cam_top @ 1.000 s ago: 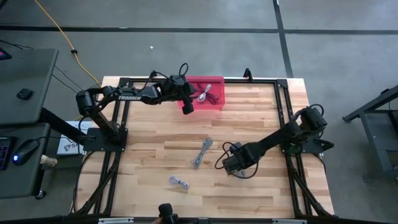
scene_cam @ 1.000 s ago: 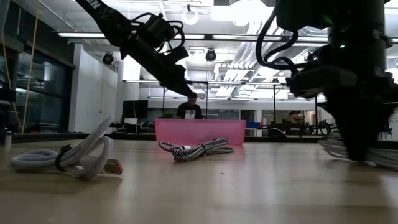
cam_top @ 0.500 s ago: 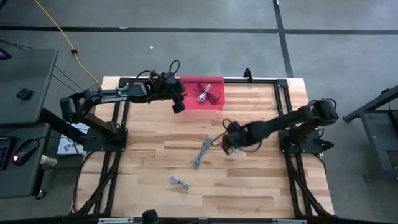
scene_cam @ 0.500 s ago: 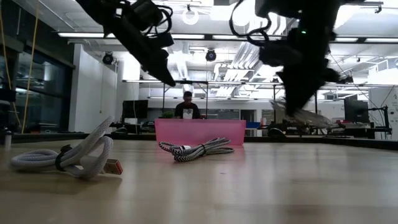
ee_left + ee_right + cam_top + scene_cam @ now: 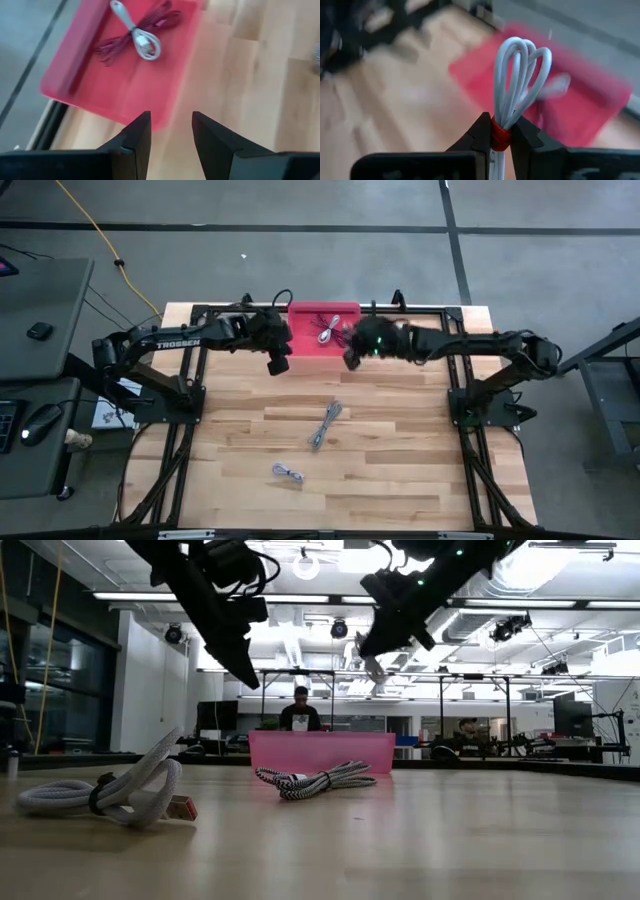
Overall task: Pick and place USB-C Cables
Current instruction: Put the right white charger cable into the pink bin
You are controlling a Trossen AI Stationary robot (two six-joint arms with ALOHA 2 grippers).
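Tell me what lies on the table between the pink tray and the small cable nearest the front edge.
In the high view, one grey braided cable lies between the pink tray and the small cable.

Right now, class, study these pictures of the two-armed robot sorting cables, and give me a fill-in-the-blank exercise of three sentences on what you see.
1. The right hand grips a white cable bundle by its ____ tie.
2. The left hand is open and holds ____.
3. The pink bin holds a white cable and a dark ____ cable.

Missing words: red; nothing; red
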